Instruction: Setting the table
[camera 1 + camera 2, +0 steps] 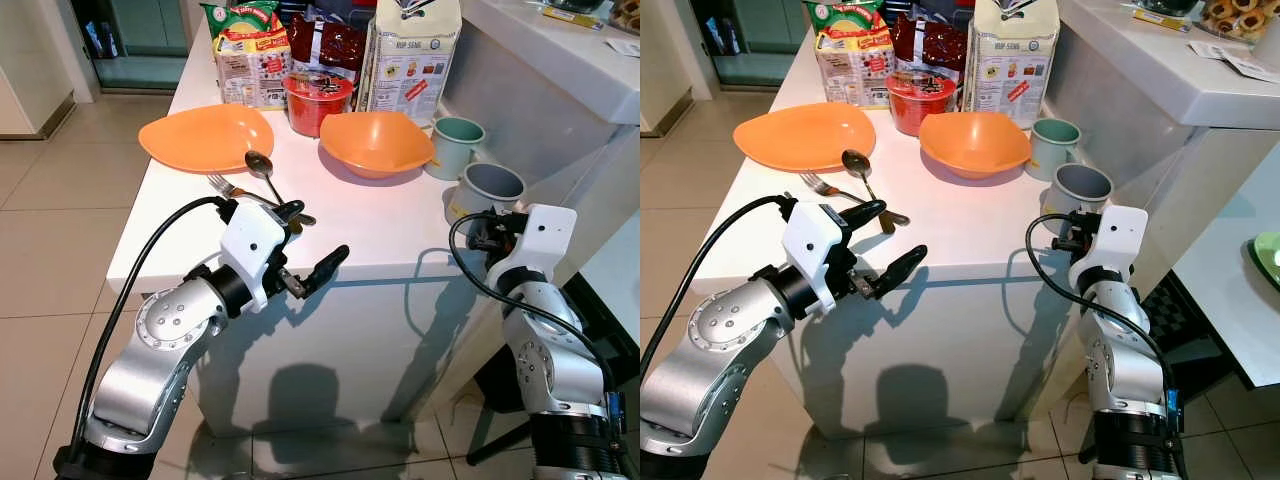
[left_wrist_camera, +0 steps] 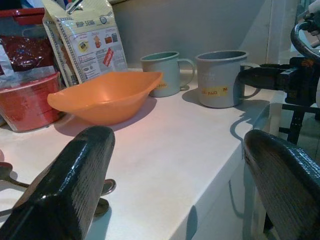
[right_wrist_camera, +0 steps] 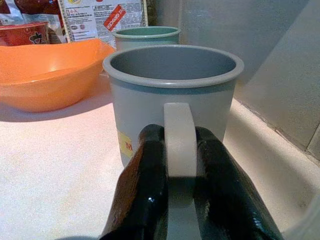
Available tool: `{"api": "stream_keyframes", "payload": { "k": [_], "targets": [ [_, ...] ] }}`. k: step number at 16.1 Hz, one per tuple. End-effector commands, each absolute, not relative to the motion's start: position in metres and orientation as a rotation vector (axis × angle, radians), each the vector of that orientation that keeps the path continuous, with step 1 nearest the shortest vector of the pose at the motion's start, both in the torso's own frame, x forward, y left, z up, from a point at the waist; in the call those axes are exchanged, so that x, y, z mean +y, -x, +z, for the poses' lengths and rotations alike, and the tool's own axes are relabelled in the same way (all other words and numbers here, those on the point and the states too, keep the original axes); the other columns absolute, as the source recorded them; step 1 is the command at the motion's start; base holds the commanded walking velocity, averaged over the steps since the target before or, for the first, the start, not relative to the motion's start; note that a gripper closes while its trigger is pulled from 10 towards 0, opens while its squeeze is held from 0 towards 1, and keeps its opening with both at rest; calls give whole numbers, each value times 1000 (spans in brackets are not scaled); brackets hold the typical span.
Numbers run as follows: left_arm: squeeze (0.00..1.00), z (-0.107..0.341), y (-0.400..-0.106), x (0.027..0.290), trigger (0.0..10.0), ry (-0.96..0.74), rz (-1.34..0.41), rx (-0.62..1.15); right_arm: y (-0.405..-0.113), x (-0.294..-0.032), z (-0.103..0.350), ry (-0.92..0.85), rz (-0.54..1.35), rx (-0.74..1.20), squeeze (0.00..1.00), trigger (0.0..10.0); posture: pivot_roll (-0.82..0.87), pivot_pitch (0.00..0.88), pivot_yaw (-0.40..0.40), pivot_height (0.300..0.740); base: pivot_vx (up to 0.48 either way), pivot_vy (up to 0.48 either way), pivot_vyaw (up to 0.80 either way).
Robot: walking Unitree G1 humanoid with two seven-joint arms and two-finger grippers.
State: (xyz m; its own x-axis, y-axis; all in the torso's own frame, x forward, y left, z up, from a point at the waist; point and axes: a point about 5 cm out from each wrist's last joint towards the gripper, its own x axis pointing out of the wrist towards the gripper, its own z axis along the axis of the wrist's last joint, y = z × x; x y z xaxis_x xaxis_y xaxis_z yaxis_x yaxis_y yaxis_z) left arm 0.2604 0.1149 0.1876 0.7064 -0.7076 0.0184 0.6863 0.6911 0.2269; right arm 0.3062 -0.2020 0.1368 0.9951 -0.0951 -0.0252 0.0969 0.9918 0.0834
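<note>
The grey mug (image 1: 490,186) stands at the white table's (image 1: 380,235) right front corner. My right gripper (image 3: 179,137) is shut on its handle from the near side. Just behind it is a green mug (image 1: 455,145). An orange bowl (image 1: 375,142) sits mid-table and an orange plate (image 1: 205,135) lies to its left. A spoon (image 1: 262,168) and a fork (image 1: 228,187) lie in front of the plate. My left gripper (image 1: 313,240) hangs open at the table's front edge, near the cutlery, with nothing between its fingers.
A red tub (image 1: 317,100) and several food packets (image 1: 410,55) stand along the back of the table. A grey counter (image 1: 560,70) rises at the right, close to the mugs. Tiled floor (image 1: 50,200) lies to the left and in front.
</note>
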Motion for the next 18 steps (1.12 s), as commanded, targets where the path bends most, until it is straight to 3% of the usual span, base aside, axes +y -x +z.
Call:
{"api": "stream_keyframes", "payload": {
  "k": [1, 3, 6, 11, 12, 13, 18],
  "targets": [
    [0, 187, -258, 112, 10000, -223, -803, -101, -307, -206, 139, -93, -109, 16, 0, 0, 48, 0, -62, 740, 0, 0, 0],
    [0, 189, -259, 115, 10000, -223, -772, -107, -306, -202, 141, -101, -89, 0, 0, 0, 47, 0, -63, 740, 0, 0, 0],
    [0, 200, -271, 131, 10000, -178, -588, -163, -290, -178, 168, -131, 27, -237, 0, 0, 53, 0, -66, 740, 0, 0, 0],
    [0, 200, -277, 149, 10000, -200, -452, -159, -264, -149, 187, -95, 243, -417, 0, 0, 48, 0, -61, 740, 0, 0, 0],
    [0, 199, -277, 149, 10000, -200, -445, -159, -259, -144, 189, -62, 280, -442, 0, 2471, 42, 0, -61, 740, 0, -262, 0],
    [0, 198, -277, 149, 10000, -196, -435, -159, -255, -140, 189, -47, 315, -454, 0, 10000, 38, 0, -62, 740, 0, -480, 0],
    [0, 197, -274, 150, 10000, -212, -429, -159, -247, -137, 184, -76, 388, -462, 0, 10000, 71, 0, -78, 740, 0, -480, 0]
  ]
}}
